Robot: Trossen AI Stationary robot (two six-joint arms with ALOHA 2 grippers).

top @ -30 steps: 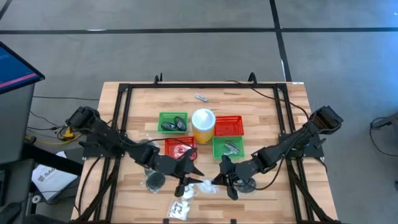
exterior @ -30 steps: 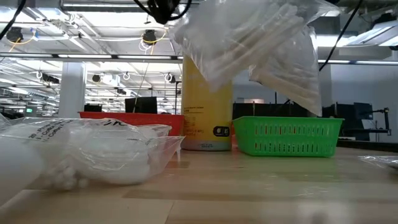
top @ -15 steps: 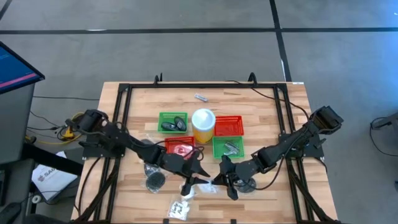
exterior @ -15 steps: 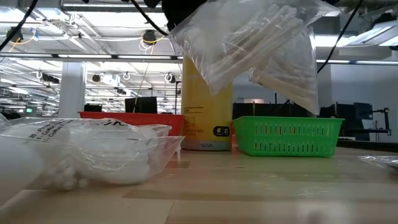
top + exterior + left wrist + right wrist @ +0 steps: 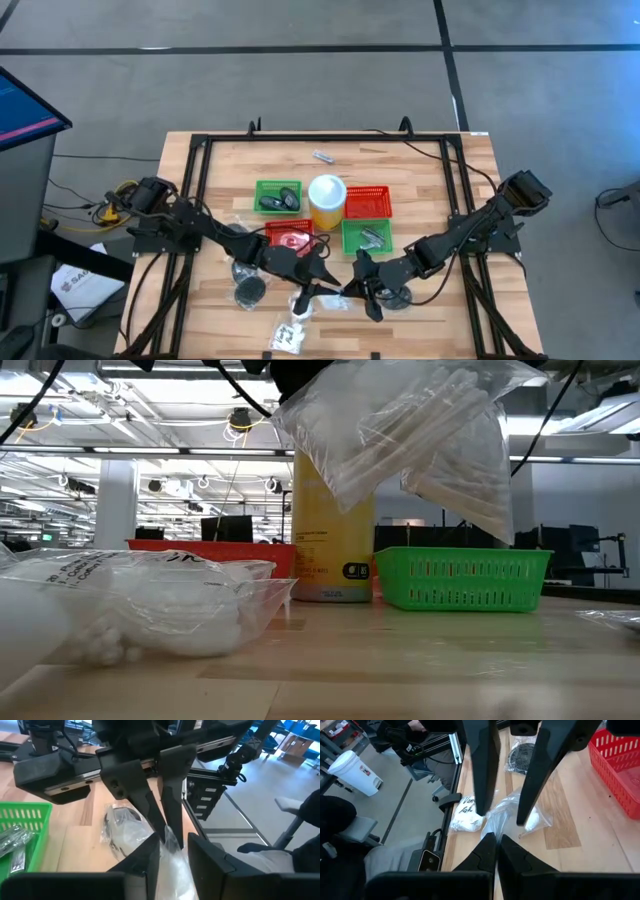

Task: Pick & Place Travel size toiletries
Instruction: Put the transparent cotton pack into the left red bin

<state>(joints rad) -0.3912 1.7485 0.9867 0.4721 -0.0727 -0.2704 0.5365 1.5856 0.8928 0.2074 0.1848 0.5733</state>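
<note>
A clear bag of white swab sticks (image 5: 331,297) is held up between my two grippers near the table's front middle; it fills the top of the low view (image 5: 410,430). My left gripper (image 5: 314,284) is at the bag's left side and is closing on it. My right gripper (image 5: 350,291) is at its right side, shut on it. A printed packet of white pieces (image 5: 288,335) lies flat by the front edge. A bag with a dark round piece (image 5: 248,290) lies flat on the table under the left arm. My left gripper has the clear bag (image 5: 172,857) between its two fingers, one finger on each face; the bag fills the narrow gap. The fingers come level from the table's left. The bag is clear of the table. My right gripper pinches a gathered edge of the clear bag (image 5: 496,827) between its shut fingertips (image 5: 487,851). The fingers come slanting from the table's right. The bag stretches from them toward the left gripper's fingers (image 5: 481,795), lifted clear of the table.
A yellow cup with a white lid (image 5: 327,200) stands mid-table among two green baskets (image 5: 278,197) (image 5: 367,238) and two red baskets (image 5: 367,203) (image 5: 290,238). Another bag with a dark round piece (image 5: 396,297) lies under the right arm. A small silvery piece (image 5: 322,156) lies far back.
My left gripper has gone toward the table's right edge, up to the bag that my right gripper holds, and now has it between its fingers. The bag has stayed lifted; its upper left corner has shifted a little.
</note>
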